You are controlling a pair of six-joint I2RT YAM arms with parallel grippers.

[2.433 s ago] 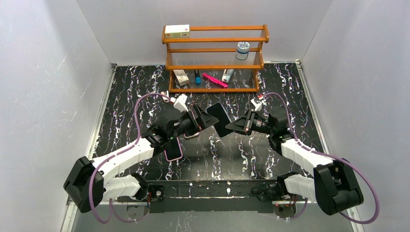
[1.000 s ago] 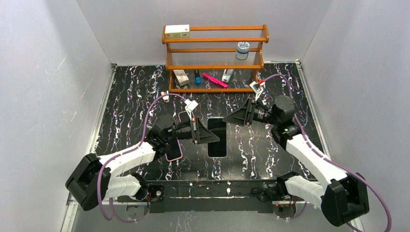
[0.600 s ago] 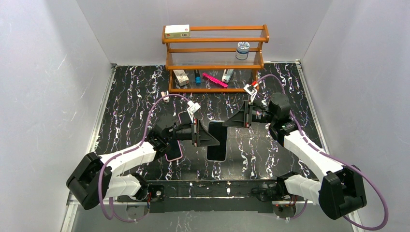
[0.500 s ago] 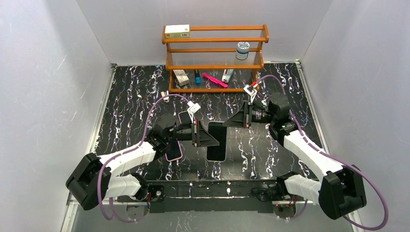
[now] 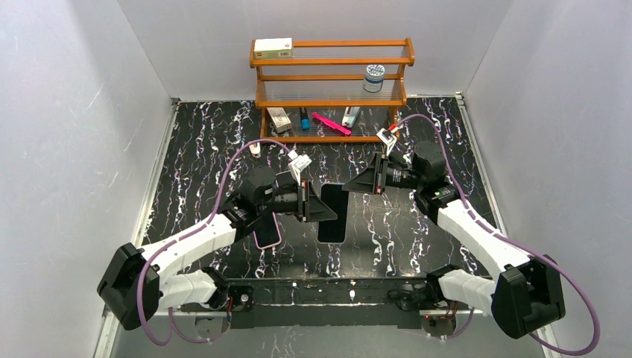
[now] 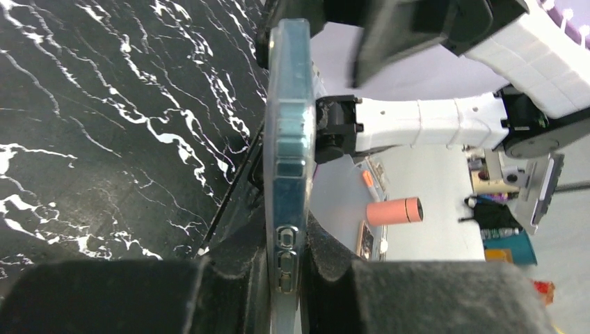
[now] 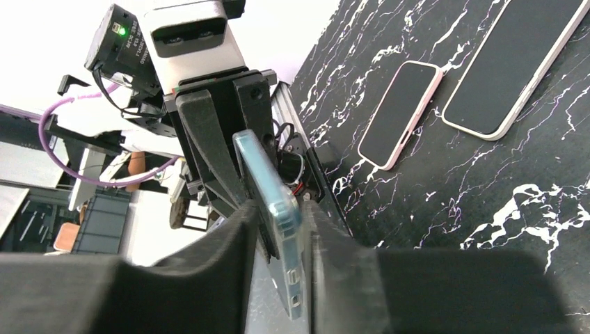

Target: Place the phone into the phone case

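The left gripper (image 6: 284,243) pinches one clear case (image 6: 289,104) edge-on, raised above the table (image 5: 201,164). The right gripper (image 7: 282,236) closely flanks the case's other end; whether it grips cannot be told. Two handsets lie flat left of the case: a pink-edged phone (image 7: 400,111) and a larger phone (image 7: 515,62). From above, the left arm partly covers them. One shelf (image 5: 332,63) stands beyond the case.

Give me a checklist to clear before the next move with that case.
1. Left hand clamped on the clear case: ok.
2. Right hand gripping the case's other end: cannot tell; the case sits between its fingers, but contact is unclear.
3. Case held up off the table: ok.
4. Phone fully seated inside the case: cannot tell.
5. Pink-rimmed phone and larger phone lying flat, apart from both hands: ok.
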